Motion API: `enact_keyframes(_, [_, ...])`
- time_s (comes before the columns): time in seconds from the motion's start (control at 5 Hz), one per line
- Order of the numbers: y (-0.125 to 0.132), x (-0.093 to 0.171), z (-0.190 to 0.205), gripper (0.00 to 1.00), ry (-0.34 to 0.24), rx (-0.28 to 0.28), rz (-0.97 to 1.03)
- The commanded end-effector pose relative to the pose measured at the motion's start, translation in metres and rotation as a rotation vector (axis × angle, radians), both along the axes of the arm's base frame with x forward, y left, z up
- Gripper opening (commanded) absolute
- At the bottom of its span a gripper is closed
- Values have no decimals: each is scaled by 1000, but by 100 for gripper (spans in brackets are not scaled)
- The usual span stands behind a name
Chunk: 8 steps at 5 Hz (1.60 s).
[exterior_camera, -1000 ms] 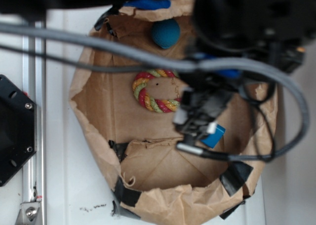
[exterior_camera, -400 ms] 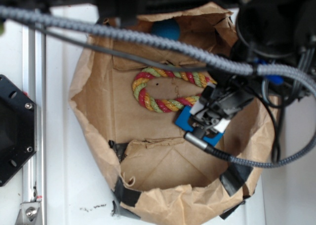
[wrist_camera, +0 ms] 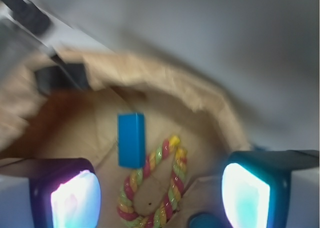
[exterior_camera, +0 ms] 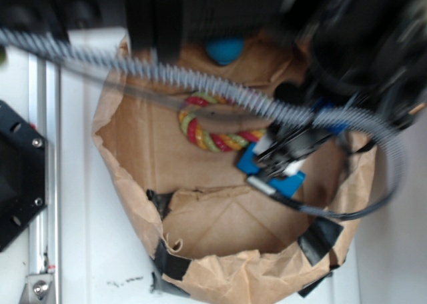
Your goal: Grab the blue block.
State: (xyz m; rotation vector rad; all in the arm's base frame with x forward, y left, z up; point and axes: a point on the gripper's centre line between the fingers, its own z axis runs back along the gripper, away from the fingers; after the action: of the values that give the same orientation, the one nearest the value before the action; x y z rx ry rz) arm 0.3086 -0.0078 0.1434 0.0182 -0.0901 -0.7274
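**Fingers spread above the blue block inside the paper bag**

The blue block is seen lying flat on the floor of the torn brown paper bag, just beside the near end of the rope ring and apparently touching it; in the exterior view it is partly covered by the gripper. The fingers are held wide apart with nothing between them, and the block is framed in the gap ahead of them, presumably so that they can be lowered around it. The block is shown as smooth, plain and rectangular, so a firm, flat hold is judged likely; the rope is twisted in red, yellow and green strands; the bag is crumpled and patched with black tape; a round teal ball rests well apart at the far wall.
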Motion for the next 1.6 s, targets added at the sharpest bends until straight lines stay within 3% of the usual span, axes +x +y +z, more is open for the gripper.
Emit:
enact_keyframes(0.0, [-29, -21, -16, 100, -104, 36, -100])
enact_keyframes(0.2, [-30, -20, -28, 100, -85, 36, -123])
enact_keyframes(0.4, [-30, -17, -43, 100, -107, -7, -169])
enact_keyframes(1.0, [-43, -16, -68, 100, -88, 27, -236])
enact_keyframes(1.4, [-43, -17, -64, 100, -81, 36, -333])
